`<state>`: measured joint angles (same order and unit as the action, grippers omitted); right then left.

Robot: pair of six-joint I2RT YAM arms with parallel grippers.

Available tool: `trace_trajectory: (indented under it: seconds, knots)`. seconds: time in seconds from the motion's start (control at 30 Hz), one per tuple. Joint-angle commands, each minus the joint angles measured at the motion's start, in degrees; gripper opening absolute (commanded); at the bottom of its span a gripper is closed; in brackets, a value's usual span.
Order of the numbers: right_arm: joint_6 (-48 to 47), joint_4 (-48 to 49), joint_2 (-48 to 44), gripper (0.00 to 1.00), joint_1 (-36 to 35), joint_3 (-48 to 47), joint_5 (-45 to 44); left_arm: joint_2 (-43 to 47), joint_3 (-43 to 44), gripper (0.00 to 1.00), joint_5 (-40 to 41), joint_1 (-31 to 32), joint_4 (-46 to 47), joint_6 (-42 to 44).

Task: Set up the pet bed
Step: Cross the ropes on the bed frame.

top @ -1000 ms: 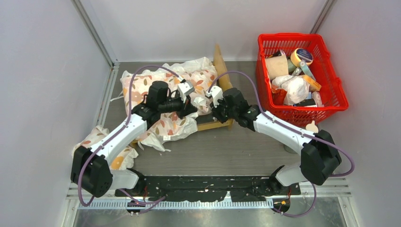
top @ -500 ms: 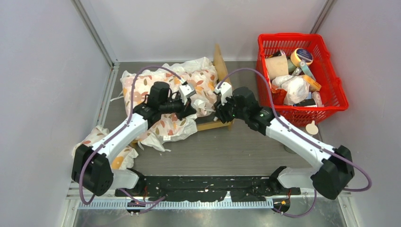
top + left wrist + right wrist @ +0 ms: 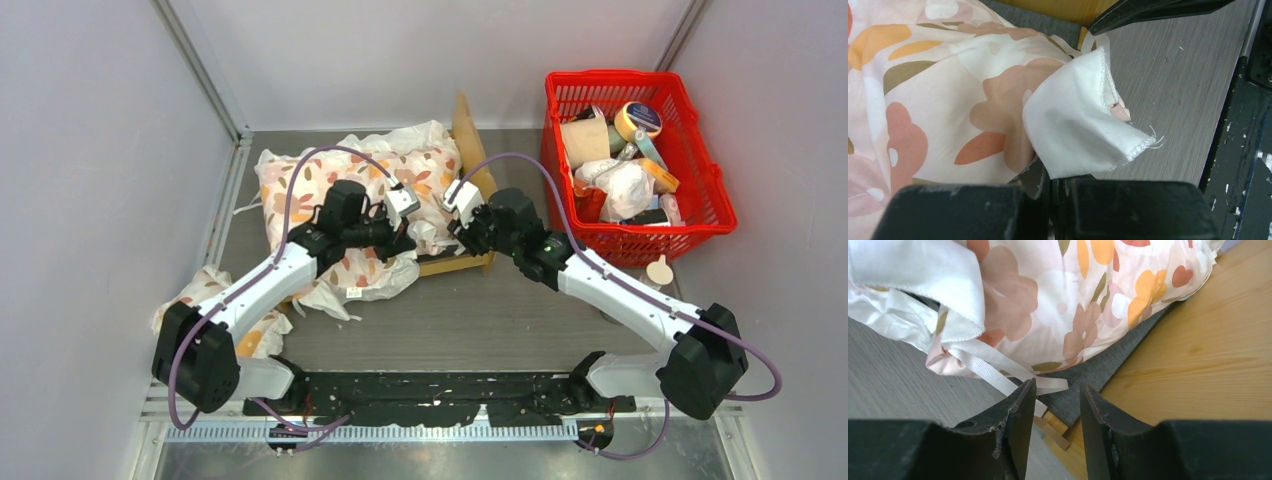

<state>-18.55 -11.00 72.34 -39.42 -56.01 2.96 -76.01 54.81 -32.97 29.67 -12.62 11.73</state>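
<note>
Standing at mid-desk near the red basket (image 3: 640, 245), the pet bed (image 3: 467, 135) is judged part-dressed: the floral cushion (image 3: 340, 180) is bunched across it, a white corner pinched by the left gripper (image 3: 1058, 184) with fingers clenched, while the right gripper (image 3: 1054, 405) is held with fingers parted and empty, and smoothing flat is left outstanding.

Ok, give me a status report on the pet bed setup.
Left end effector shut on floral cushion corner. Right end effector open, empty, at ribbon ties. Pet bed mostly covered by cushion, one corner exposed.
</note>
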Motion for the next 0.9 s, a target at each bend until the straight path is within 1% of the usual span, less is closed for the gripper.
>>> trace_trajectory:
  seconds: [0.0,0.07,0.17,0.33,0.5,0.67,0.87]
  knots:
    - [-9.62,7.53,-1.5,0.44,1.19,1.88,-2.72,1.02,-0.66,0.0,1.4,-0.05,0.72,2.62]
    - [-11.58,4.59,0.31,0.44,1.94,0.01,-2.05,0.94,-0.79,0.0,1.59,-0.1,0.63,3.7]
    - [-15.1,0.44,2.84,0.43,2.19,-2.64,1.41,1.55,-0.92,0.0,2.8,-0.22,1.43,4.36]
    - [-22.61,-0.58,1.25,0.42,2.15,-0.89,8.08,2.33,-1.19,0.0,2.33,-0.31,3.82,3.44]
    - [-21.48,-1.1,-0.79,0.41,1.99,-0.66,13.54,1.31,-0.82,0.0,3.14,-0.32,4.09,2.93]
    - [-20.6,-2.26,-0.44,0.37,1.65,-0.89,15.59,1.95,-0.9,0.0,4.25,-0.31,5.42,1.79]
    - [-20.58,-3.76,0.28,0.37,1.07,-1.6,15.6,2.2,-0.1,0.0,4.31,-0.32,4.95,1.97]
